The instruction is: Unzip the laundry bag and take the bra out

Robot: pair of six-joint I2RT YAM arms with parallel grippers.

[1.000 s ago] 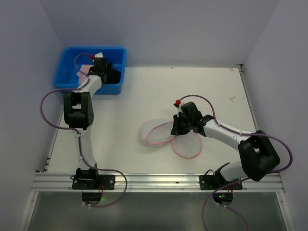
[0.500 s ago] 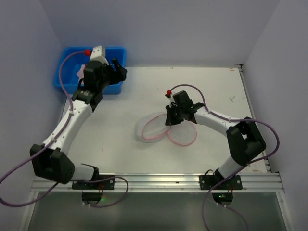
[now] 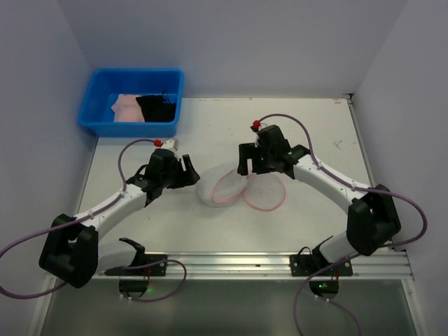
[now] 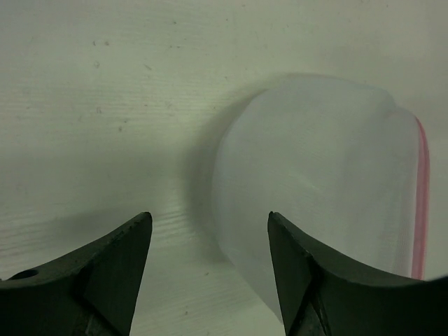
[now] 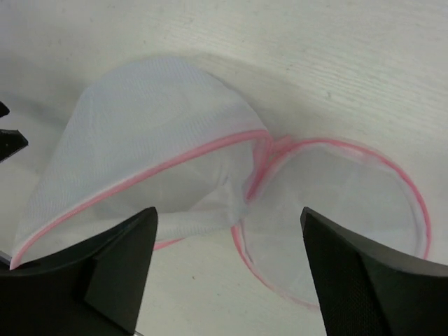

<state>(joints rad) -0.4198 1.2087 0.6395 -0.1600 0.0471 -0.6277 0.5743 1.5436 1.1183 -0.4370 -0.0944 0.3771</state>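
1. The left arm, half a second ago up at the blue tub [image 3: 130,128], has swung across over the table [image 3: 315,126]. The left gripper [image 3: 189,172] is now hovering just beside the laundry bag [image 3: 212,189], on its left.
2. The right gripper [image 3: 245,162], pinched shut at the bag's pink rim a moment earlier, has let go and is now hanging over the join of the bag's two halves.
3. In the left wrist view the left gripper [image 4: 208,218] is standing with its fingers [image 4: 112,269] spread wide, gripping nothing. The white mesh dome of the bag [image 4: 315,182] is sitting just ahead of them; whether the right-hand finger is touching it I cannot tell.
4. In the right wrist view the right gripper [image 5: 229,213] is spread wide too, its fingers [image 5: 371,280] holding nothing, with the bag [image 5: 140,140] lying below.
5. One laundry bag is lying unzipped in the middle of the table, showing two parts: a raised dome on the left and a flat round flap [image 5: 336,203] on the right, joined where the rims meet.
6. One blue tub is sitting at the far left corner, holding two pieces: a pink cloth [image 3: 126,108] and a black garment [image 3: 155,108].
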